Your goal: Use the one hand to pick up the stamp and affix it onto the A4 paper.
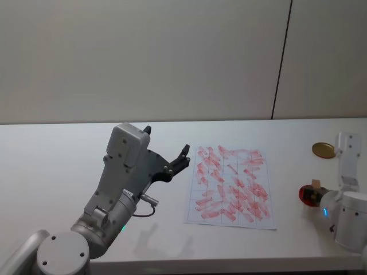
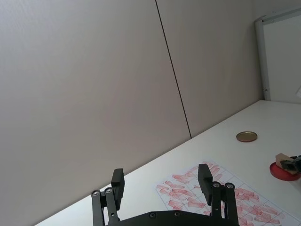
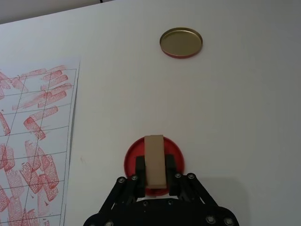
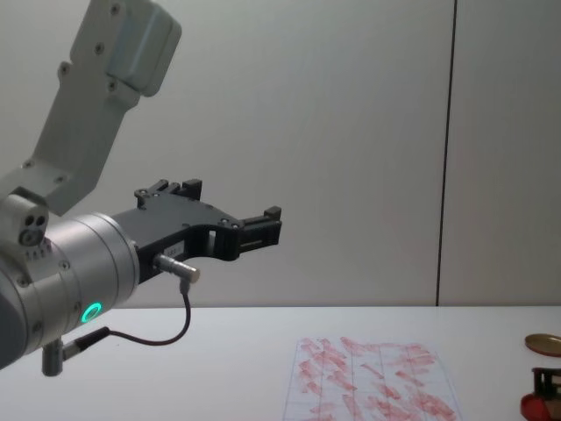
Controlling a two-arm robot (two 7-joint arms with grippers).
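The stamp (image 3: pixel 154 157), a small tan wooden block, rests on the red round ink pad (image 3: pixel 131 157) at the table's right. My right gripper (image 3: pixel 154 165) is shut on the stamp, one black finger on each side. From the head, the stamp (image 1: pixel 314 185) sits over the ink pad (image 1: pixel 305 196), just ahead of my right arm's blue ring. The A4 paper (image 1: pixel 232 183), white and covered in red prints, lies flat mid-table, left of the pad. My left gripper (image 1: pixel 166 141) hangs open in the air left of the paper, holding nothing.
A flat gold round lid (image 1: pixel 323 150) lies behind the ink pad, toward the wall. The table's front edge runs close below the paper. My left arm, with its green ring (image 4: pixel 90 311), stands high over the table's left half.
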